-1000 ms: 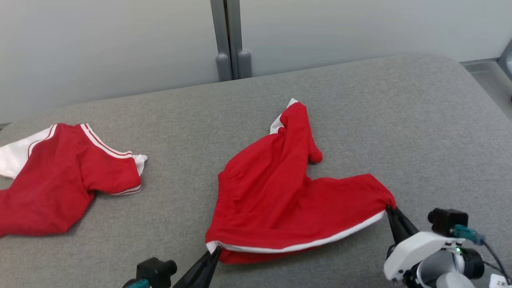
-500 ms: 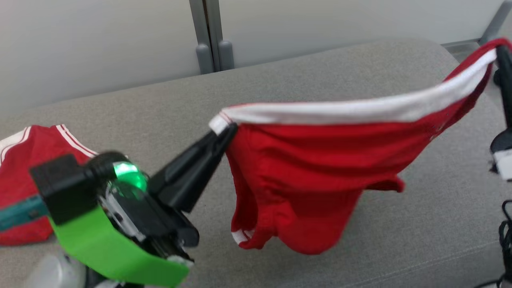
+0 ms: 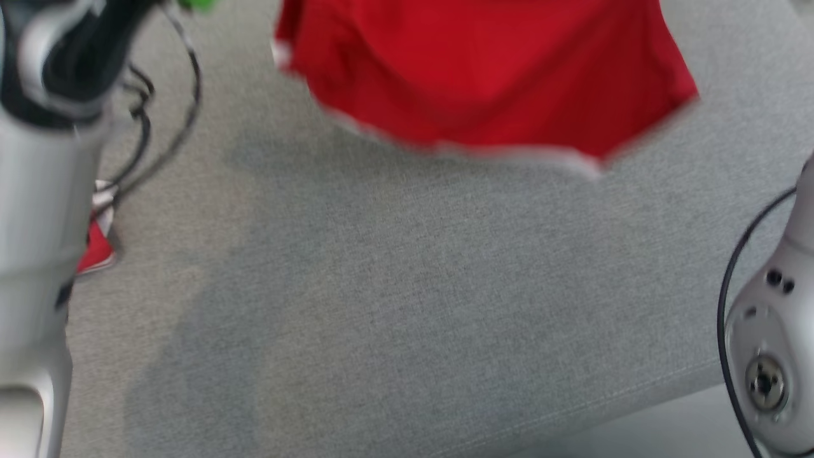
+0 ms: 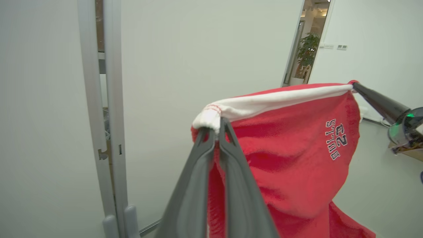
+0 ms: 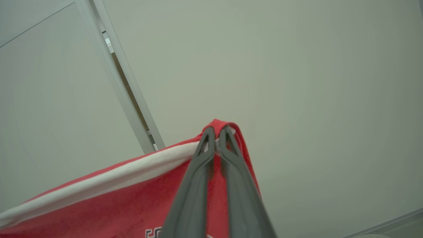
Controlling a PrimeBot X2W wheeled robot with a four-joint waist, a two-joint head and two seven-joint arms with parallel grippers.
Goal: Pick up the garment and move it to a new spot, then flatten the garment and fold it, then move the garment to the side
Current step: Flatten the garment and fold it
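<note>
We see the garment (image 3: 489, 76), red shorts with a white side stripe, hanging in the air above the grey padded surface (image 3: 407, 305) and not touching it; in the head view its lower edge, with a thin white trim, is blurred; the left gripper (image 4: 218, 127) has its two dark fingers pressed together on the waist end of the stripe, where the white cloth bunches over the tips; the right gripper (image 5: 216, 132) pinches the other end in the same way, with a small red fold standing above its tips; between the two the stripe is stretched nearly straight, and the red cloth hangs down from it. In the left wrist view the right gripper comes in from the right edge, and on the cloth near it we read the lettering (image 4: 337, 138) "BULLS 23", turned on its side; behind the garment stands a pale wall (image 4: 198, 49) with an upright grey post (image 4: 109, 115); further right there is a doorway (image 4: 312, 13) with a green plant (image 4: 307, 49). In the head view the pale left forearm (image 3: 32, 191) goes down the left edge with a black cable (image 3: 184, 95) beside it; the pale right arm (image 3: 769, 356) shows at the lower right; a small part of a second red garment (image 3: 95, 251) lies on the surface just beside the left forearm.
</note>
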